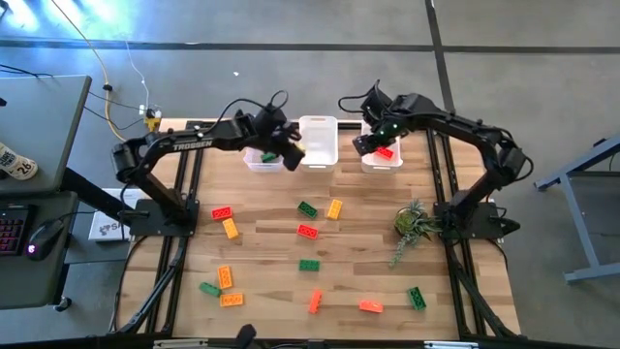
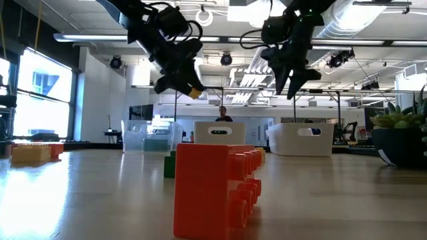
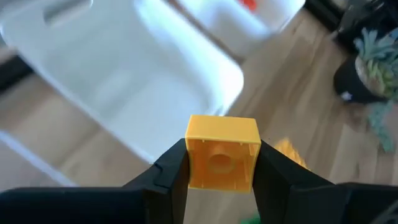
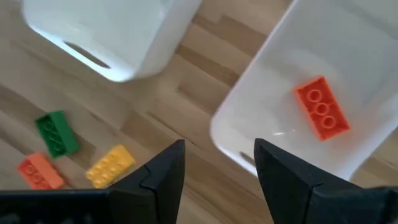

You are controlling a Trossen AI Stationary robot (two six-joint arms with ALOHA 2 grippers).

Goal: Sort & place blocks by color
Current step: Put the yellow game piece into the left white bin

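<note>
Above the bins, your scene reads so:

Held block: a yellow block [image 3: 222, 160] sits pinched end-on between the left gripper's [image 3: 219, 180] fingers, its hollow underside facing the wrist camera.
Left gripper: you have it raised off the table near the left bin [image 1: 262, 160] and the middle bin [image 1: 318, 142], jaws pressed on the yellow block.
Right gripper: your right gripper [image 4: 217, 171] hangs above the near rim of the right bin [image 4: 261, 112], jaws spread, nothing between them.
Right bin: one red block [image 4: 321, 107] lies flat inside, hollow underside up.
Left bin: something green shows inside in the high view; you cannot tell more.
Middle bin: white, between the other two along the table's far edge.
Loose blocks: green [image 1: 307, 208], yellow [image 1: 334, 208] and red [image 1: 307, 231] ones lie near the table's middle; more red, yellow and green ones lie scattered on the left side and toward the near edge.
Plant: a small green plant [image 1: 414, 223] stands on the right side, well apart from the bins.
Table: light wood planks [image 1: 262, 242].
</note>
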